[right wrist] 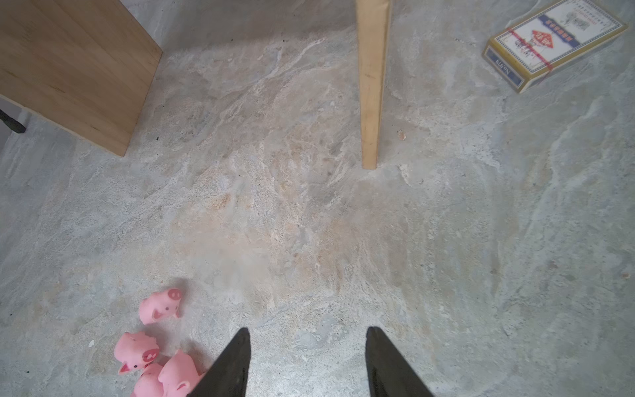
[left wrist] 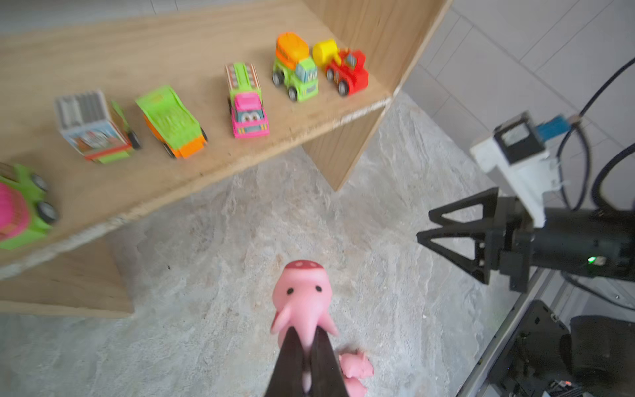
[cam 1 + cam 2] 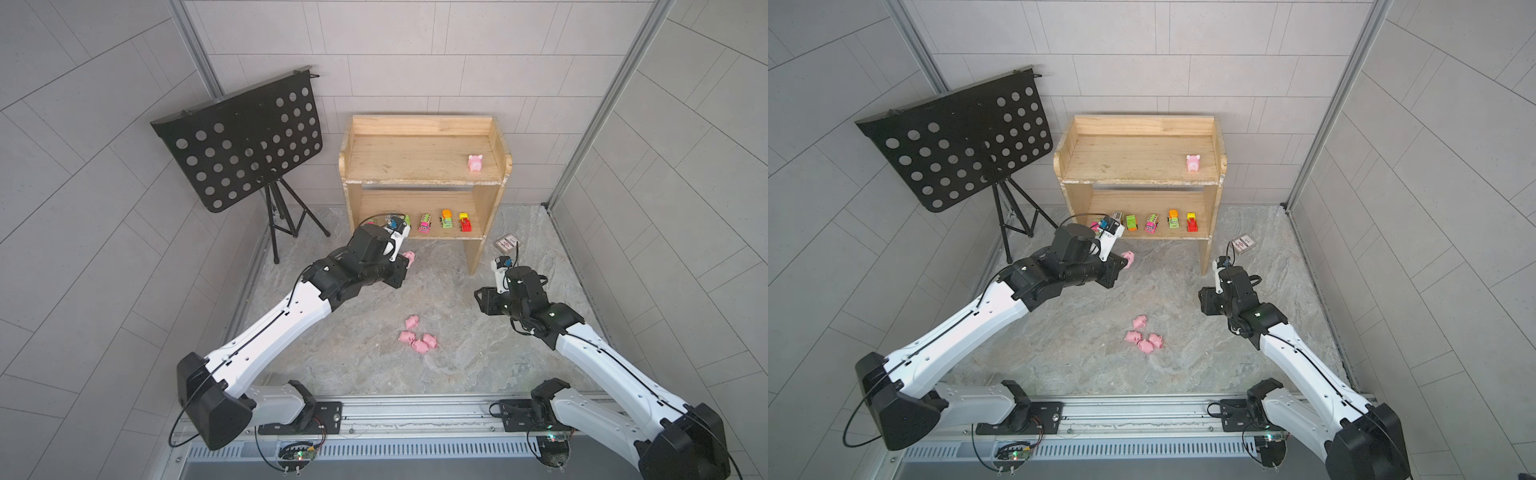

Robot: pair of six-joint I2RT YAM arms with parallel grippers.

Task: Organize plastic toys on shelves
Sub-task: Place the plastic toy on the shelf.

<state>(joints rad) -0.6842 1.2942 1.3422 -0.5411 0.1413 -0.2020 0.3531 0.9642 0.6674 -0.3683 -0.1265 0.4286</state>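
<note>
Pale wooden shelf unit (image 3: 407, 160) at 12 o'clock of the stone floor (image 3: 415, 291). Top board wide open, with one pig (image 3: 475, 162) at its 3 o'clock end. Six toy vehicles (image 2: 247, 103) lined along the lower board's front edge. Just off that edge, at 7 o'clock of the unit, left gripper (image 2: 305, 331) pinched tight on a pink pig (image 2: 304, 295), snout past the tips. Over bare floor, right gripper (image 1: 307, 330) half-spread, holding nothing. Four loose pigs (image 3: 417, 338) at its 8 o'clock.

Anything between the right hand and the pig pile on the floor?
Nothing. Only bare stone floor separates the right hand from the pig pile, as seen in both top views.
</note>
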